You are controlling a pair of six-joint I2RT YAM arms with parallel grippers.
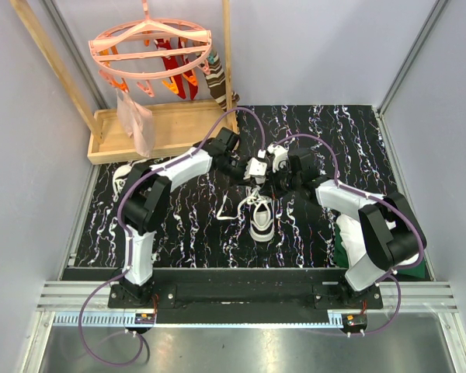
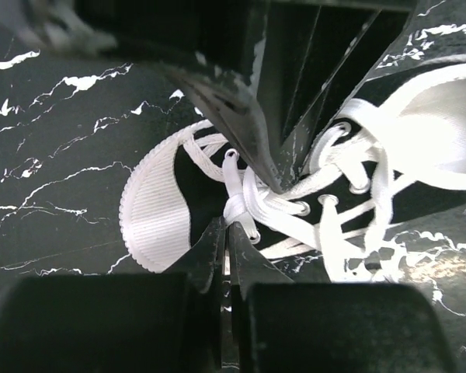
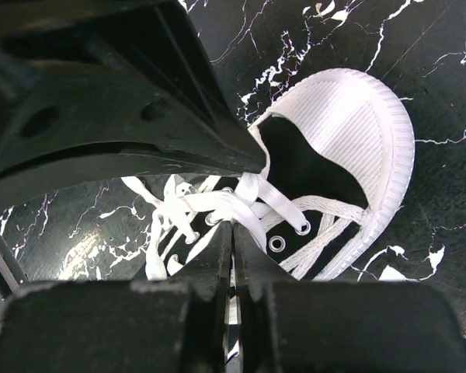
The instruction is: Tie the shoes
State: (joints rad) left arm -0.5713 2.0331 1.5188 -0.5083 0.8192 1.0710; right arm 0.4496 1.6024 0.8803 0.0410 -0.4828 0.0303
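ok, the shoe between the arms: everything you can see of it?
The shoe is a small black canvas low-top with a white ribbed toe cap, white sole, metal eyelets and flat white laces. It sits upright on the black marbled table, toe away from the arm bases. The laces are crossed, no bow visible; loose ends spill onto the table. The left hand and right hand, both shut, meet over the lacing, each apparently pinching a lace.

Left arm point(image 1: 179, 167): stretched forward and inward, wrist tipped down
Left gripper point(image 1: 247, 169): jaws pressed together
Right arm point(image 1: 343, 198): stretched forward and inward, wrist tipped down
Right gripper point(image 1: 276, 176): jaws pressed together, near the Left gripper
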